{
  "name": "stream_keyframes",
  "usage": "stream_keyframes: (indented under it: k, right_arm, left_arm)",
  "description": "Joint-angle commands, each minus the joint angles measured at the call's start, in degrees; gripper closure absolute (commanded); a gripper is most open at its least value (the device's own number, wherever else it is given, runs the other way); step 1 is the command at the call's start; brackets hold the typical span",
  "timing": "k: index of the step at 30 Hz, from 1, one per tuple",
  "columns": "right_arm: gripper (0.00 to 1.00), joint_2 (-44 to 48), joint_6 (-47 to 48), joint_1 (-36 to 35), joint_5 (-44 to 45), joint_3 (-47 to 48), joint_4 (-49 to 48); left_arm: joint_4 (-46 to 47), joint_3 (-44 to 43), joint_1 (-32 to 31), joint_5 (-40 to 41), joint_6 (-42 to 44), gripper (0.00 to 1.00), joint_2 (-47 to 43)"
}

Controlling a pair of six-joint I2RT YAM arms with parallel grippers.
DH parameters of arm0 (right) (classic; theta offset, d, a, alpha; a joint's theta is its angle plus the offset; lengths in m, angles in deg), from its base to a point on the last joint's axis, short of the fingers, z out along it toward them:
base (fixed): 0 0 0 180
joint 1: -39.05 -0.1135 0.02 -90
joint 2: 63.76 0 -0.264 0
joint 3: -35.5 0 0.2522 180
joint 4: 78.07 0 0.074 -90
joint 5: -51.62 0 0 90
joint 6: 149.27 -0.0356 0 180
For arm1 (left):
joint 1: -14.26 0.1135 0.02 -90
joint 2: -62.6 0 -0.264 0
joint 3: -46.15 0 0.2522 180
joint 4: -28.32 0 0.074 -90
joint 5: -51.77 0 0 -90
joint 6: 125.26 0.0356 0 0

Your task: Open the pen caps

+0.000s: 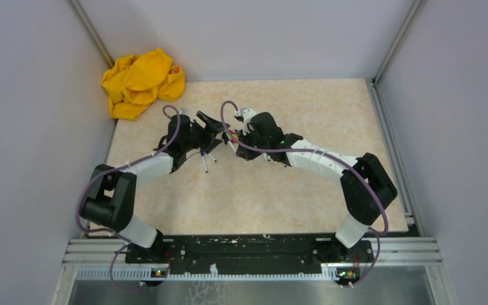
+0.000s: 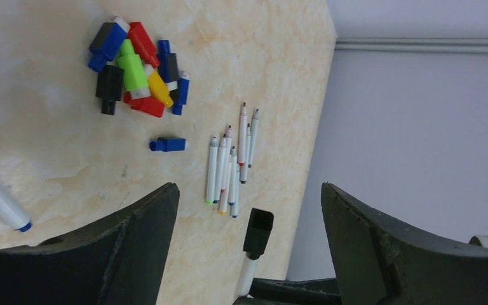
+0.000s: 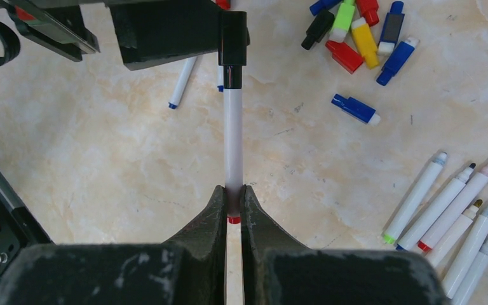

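Note:
My right gripper (image 3: 233,190) is shut on a pen (image 3: 232,140) with a white barrel and a red end. The pen carries a black pen cap (image 3: 232,47) at its far tip. In the left wrist view this black cap (image 2: 258,232) stands between the wide-open jaws of my left gripper (image 2: 249,190), touching neither finger. In the top view the two grippers, left (image 1: 211,124) and right (image 1: 233,136), meet nose to nose over the table's middle. Several uncapped pens (image 2: 232,165) lie in a row on the table, also seen in the right wrist view (image 3: 457,210).
A pile of loose coloured caps (image 2: 136,70) lies on the table, also visible in the right wrist view (image 3: 356,32), with one blue cap (image 2: 168,145) apart from it. A blue-ended pen (image 1: 204,164) lies below the grippers. A yellow cloth (image 1: 141,81) sits at the back left.

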Motion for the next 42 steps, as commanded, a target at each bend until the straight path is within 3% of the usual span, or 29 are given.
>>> stream_keyframes:
  k: [1, 17, 28, 32, 36, 42]
  right_arm:
    - [1.0, 1.7, 0.7, 0.8, -1.7, 1.0, -1.3]
    - [1.0, -1.7, 0.7, 2.2, -3.7, 1.3, -1.6]
    - [1.0, -1.3, 0.6, 2.8, -3.1, 1.1, -1.8]
    - [1.0, -0.4, 0.7, 2.9, -3.1, 0.9, -2.5]
    - [0.77, -1.3, 0.6, 2.8, -3.5, 2.5, -2.4]
    - [0.72, -3.4, 0.3, 2.9, -4.1, 5.7, -2.1]
  left_arm:
    - [7.5, -2.0, -0.6, -5.1, -2.0, 0.16, 3.0]
    - [12.5, -2.4, -1.6, -9.4, -2.6, 0.59, 7.6]
    - [13.4, -2.2, -1.6, -10.5, -1.5, 1.0, 8.2]
    - [14.4, -1.9, -1.6, -10.6, -1.5, 1.0, 8.4]
    - [14.8, -2.1, -2.2, -11.2, -1.7, 1.0, 8.9]
    - [15.4, -2.5, -2.9, -12.0, -2.0, 1.0, 9.6]
